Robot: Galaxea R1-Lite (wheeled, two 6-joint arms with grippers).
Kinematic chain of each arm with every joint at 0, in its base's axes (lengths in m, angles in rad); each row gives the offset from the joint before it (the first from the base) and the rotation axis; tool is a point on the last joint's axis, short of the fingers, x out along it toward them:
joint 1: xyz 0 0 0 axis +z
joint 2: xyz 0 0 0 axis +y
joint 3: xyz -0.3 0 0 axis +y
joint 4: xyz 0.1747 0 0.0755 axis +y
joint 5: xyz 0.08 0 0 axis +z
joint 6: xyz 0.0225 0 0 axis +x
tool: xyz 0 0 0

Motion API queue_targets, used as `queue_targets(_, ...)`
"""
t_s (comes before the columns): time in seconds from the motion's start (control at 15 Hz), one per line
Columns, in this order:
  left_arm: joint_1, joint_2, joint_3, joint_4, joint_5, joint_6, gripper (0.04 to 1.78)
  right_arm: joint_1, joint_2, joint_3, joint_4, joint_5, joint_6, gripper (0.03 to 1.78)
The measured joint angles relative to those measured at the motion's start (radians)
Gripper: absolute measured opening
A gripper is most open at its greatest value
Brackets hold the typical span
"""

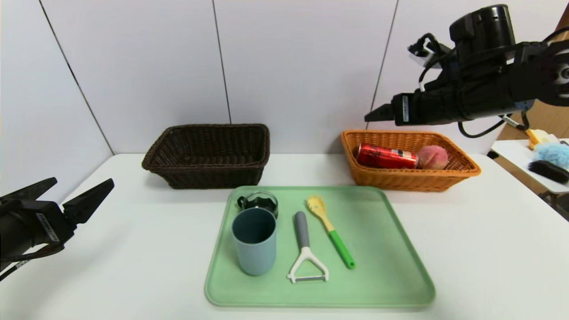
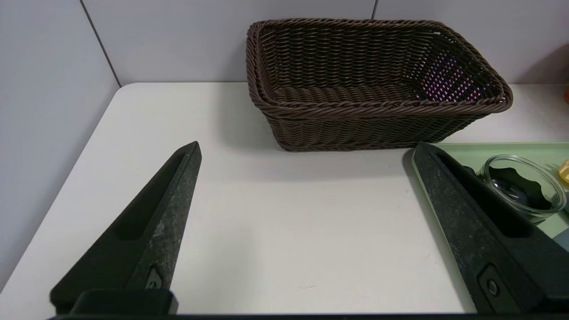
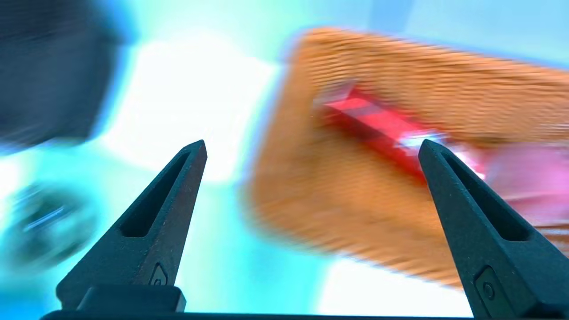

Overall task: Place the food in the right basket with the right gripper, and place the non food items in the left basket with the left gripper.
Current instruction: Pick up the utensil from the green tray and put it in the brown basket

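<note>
Food done: red drink can (image 1: 386,156) and pink peach (image 1: 432,157) lie in orange wicker basket (image 1: 462,171). Blue cup (image 1: 254,240), glass jar (image 1: 259,203), grey-handled peeler (image 1: 306,250), green-handled spatula (image 1: 330,229) remain on green tray (image 1: 391,266); dark brown wicker basket (image 1: 209,155) holds nothing. Both the left gripper (image 1: 78,193) and right gripper (image 3: 311,149) are wide, holding nothing.

A white table (image 1: 489,249) is seen in front of a pale grey wall (image 1: 289,66). Far off to the right, a smaller table (image 1: 515,153) is seen. On it, a yellow thing (image 1: 537,136), a fluffy blue thing (image 1: 552,153) and a black brush (image 1: 548,170) are laid.
</note>
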Motion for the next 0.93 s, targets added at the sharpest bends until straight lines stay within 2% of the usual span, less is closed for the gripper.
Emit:
queue_targets(0.2,0.0,-0.001,0.0,0.0,0.0,0.001,1.69,0.191,-0.069,0.025,0.092,0.005,0.066,1.67)
queue_targets(0.33,0.0,-0.004,0.0,0.0,0.0,0.001,1.69,0.27,-0.089,0.074,0.121,0.004,0.085,1.67)
queue_targets(0.6,0.0,-0.014,0.001,0.0,0.0,0.006,1.69,0.321,-0.102,0.218,0.123,0.002,0.074,1.69)
queue_targets(0.93,0.0,-0.015,-0.021,0.002,-0.002,0.012,1.69,0.314,-0.087,0.322,0.114,0.001,0.032,1.69)
